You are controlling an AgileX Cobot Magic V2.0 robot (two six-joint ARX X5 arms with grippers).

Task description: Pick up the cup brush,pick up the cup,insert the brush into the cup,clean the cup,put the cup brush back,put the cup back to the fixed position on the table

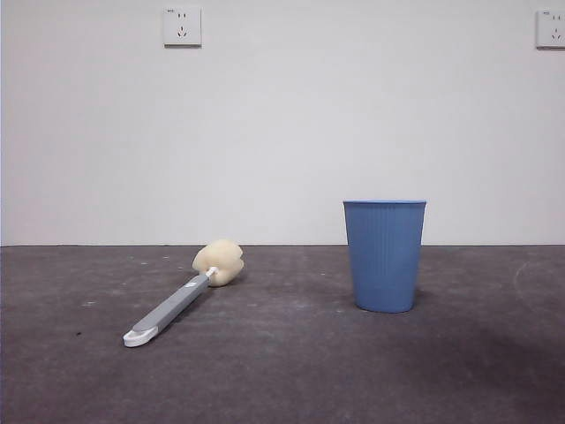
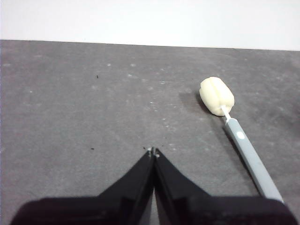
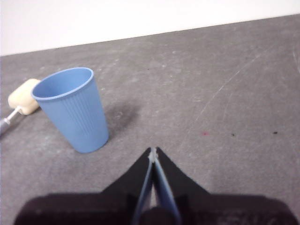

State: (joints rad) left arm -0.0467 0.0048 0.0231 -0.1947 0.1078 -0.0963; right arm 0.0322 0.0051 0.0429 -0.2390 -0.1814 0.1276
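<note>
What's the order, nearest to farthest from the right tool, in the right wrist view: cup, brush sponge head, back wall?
From the right tool, shut and empty:
1. The cup, upright on the table, off to one side of the tool.
2. The sponge head, just behind the cup.
3. The back wall, past the table's far edge.

A plain white wall [image 1: 282,132] rises behind the dark grey tabletop [image 1: 282,371]. Two white sockets [image 1: 182,26] sit at 11 and 2 o'clock.

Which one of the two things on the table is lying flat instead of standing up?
The cup brush: it lies flat on the table, sponge head away from the camera. The blue cup stands upright, mouth up.
</note>
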